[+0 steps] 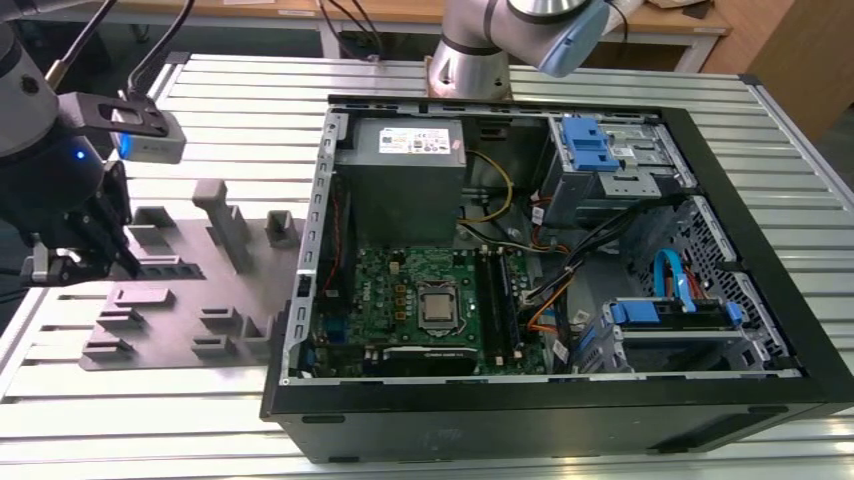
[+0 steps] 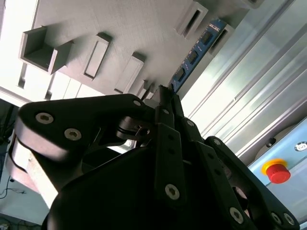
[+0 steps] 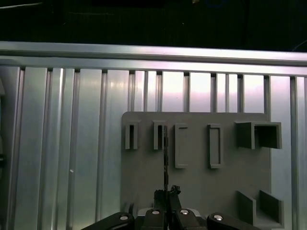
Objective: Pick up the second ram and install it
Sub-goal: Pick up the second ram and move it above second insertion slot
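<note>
The gripper [image 3: 166, 193] is clenched on the top edge of the second ram [image 3: 165, 158], its fingertips pressed to either side of the thin dark strip. The ram is held in the air above the grey fixture plate [image 3: 144, 177], which lies on the ribbed aluminium counter [image 1: 227, 100]. In the second wrist view the ram [image 2: 194, 55] shows as a blue board with dark chips, running away from the gripper [image 2: 162, 93]. In the exterior view the gripper [image 1: 60, 262] hangs over the plate [image 1: 187, 300] at the exterior view's left, well apart from the open computer case [image 1: 707, 160] and its green motherboard [image 1: 400, 290].
</note>
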`<state>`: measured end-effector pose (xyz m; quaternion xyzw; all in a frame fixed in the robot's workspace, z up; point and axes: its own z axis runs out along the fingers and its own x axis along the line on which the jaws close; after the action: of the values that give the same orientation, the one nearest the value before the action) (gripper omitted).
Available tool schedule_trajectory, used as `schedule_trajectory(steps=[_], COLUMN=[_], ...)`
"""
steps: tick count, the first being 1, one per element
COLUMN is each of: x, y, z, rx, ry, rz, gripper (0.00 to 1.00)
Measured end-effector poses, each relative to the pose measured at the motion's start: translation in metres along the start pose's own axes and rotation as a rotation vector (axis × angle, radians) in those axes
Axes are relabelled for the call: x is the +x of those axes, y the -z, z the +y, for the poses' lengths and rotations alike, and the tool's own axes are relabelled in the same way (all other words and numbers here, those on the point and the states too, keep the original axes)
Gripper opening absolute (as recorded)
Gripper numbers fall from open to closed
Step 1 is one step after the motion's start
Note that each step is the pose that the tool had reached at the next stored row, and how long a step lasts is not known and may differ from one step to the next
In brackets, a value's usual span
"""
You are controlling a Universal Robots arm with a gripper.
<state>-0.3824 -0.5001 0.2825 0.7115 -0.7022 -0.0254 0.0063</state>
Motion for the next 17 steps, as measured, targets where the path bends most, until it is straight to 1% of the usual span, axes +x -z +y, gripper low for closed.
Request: schedule_trajectory(steps=[10,17], x=[-0.0004,-0.0007], y=[0.0151,0.0244], z=[0.0007,0.0011], rx=[0.0,0.0], ry=[0.0,0.0], rz=[0.0,0.0], gripper=[0.11,0.11])
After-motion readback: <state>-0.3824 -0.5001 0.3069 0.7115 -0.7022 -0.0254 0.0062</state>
